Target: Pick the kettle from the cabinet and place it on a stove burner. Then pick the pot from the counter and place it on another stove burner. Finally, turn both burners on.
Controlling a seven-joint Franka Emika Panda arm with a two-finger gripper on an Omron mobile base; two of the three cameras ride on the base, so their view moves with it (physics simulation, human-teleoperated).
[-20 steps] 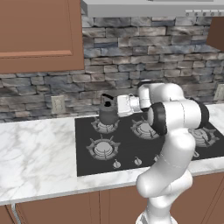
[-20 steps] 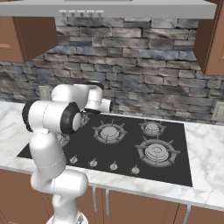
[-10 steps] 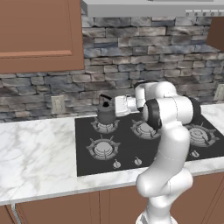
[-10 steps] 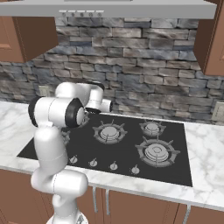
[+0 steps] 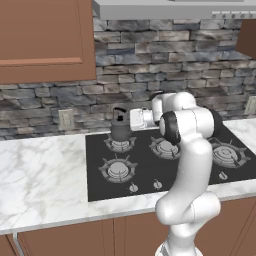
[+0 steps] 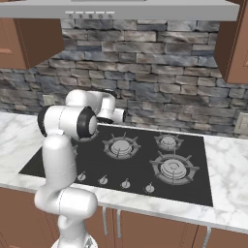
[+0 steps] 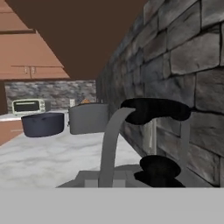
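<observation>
— Stone wall behind, black cooktop (image 5: 150, 165) below: where's the kettle (image 5: 119, 129)?

— Just above the back-left burner (image 5: 120, 144), gripper (image 5: 131, 120) clamped on its arched handle.

— So which step?

— Placing the kettle, I'd say. Next: release, back away, then fetch the pot (image 7: 43, 124) far along the counter (image 5: 45, 175).

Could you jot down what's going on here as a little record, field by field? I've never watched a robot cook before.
Setting: simulated kitchen, stone wall behind the black cooktop
Kettle: kettle held just above the rear left burner
Gripper: gripper at the kettle's handle, jaws shut
Pot: pot waits on the marble counter, far along the wall
Other burners: bare, no flame visible
Cabinet: cabinet door closed
</observation>
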